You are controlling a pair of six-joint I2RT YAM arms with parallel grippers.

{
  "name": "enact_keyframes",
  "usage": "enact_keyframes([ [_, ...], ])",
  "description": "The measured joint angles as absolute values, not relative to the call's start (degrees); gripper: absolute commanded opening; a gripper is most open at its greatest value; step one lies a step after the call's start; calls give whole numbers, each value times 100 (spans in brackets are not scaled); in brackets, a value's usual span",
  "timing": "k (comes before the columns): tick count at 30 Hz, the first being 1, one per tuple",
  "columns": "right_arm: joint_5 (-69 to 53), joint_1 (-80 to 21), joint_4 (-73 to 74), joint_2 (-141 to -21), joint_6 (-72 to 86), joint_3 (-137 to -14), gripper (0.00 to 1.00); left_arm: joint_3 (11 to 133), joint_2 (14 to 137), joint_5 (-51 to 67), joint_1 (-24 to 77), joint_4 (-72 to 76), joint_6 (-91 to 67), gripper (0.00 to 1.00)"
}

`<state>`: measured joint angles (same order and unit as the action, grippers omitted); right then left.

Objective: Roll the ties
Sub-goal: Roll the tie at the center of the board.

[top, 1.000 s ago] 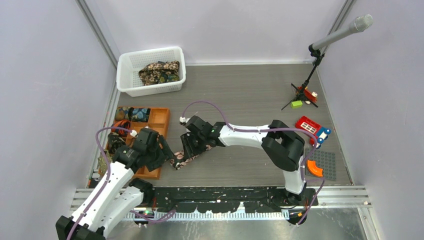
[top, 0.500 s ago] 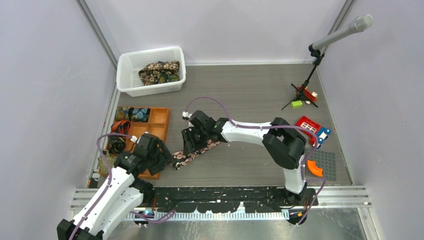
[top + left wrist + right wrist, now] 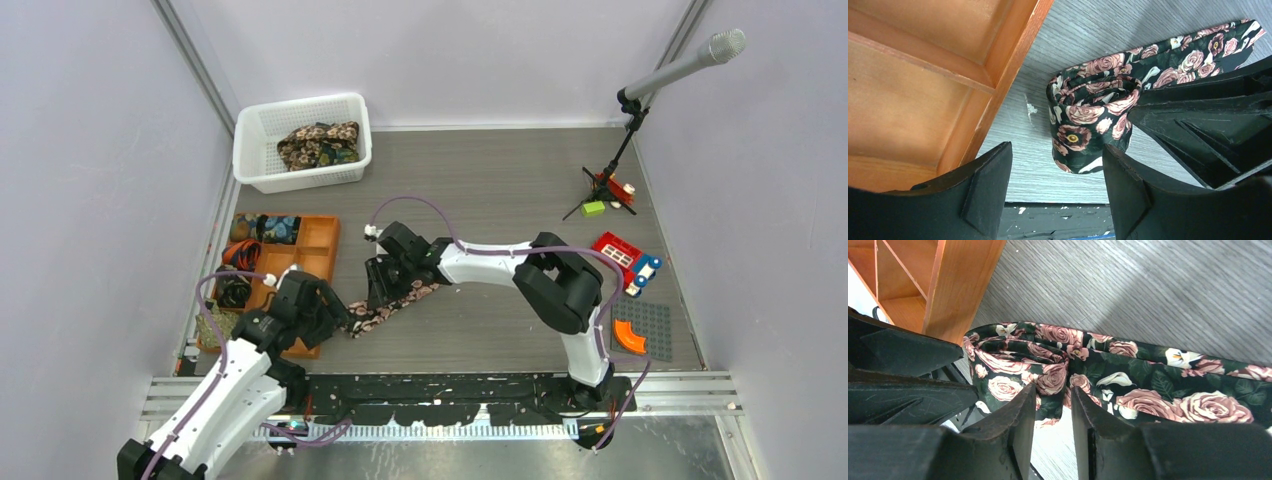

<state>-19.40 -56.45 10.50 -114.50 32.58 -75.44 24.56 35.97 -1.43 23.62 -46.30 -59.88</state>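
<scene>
Arm bases are fixed at the near edge of the worktop (image 3: 500, 190), a grey wood-grain surface enclosed by pale lilac walls.

The left pincer (image 3: 1055, 160) is held low just beside the near right corner of the orange tray (image 3: 923, 100). Its fingers are spread wide apart, with the rolled end (image 3: 1088, 115) of the black rose-print tie (image 3: 1148, 390) standing between them. The roll sits against the right-hand finger and apart from the other.

The tie lies on the worktop beside the tray. In the overhead view its long axis is set diagonally: the coiled end points near-left toward the tray corner, and the flat, unrolled length points far-right.

The right pincer (image 3: 1053, 392) is set over the tie just behind the roll. Its fingers are drawn nearly together, with a narrow slit left between them and a fold of the fabric at the slit. Whether the fold is pinched cannot be told.

Farther back, dark rolled items (image 3: 278, 228) are seen in the tray's far compartments. A white mesh basket (image 3: 262, 170) with brown-gold patterned ties (image 3: 318, 145) stands at the far left. A microphone stand (image 3: 625, 150) occupies the far right.
</scene>
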Motion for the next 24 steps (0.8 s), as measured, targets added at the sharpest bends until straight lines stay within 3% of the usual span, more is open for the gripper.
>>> enact_keyframes([
  [24, -2121, -5424, 609, -11603, 3336, -7251, 28, 1743, 3621, 161, 2447, -3258, -6193, 69],
])
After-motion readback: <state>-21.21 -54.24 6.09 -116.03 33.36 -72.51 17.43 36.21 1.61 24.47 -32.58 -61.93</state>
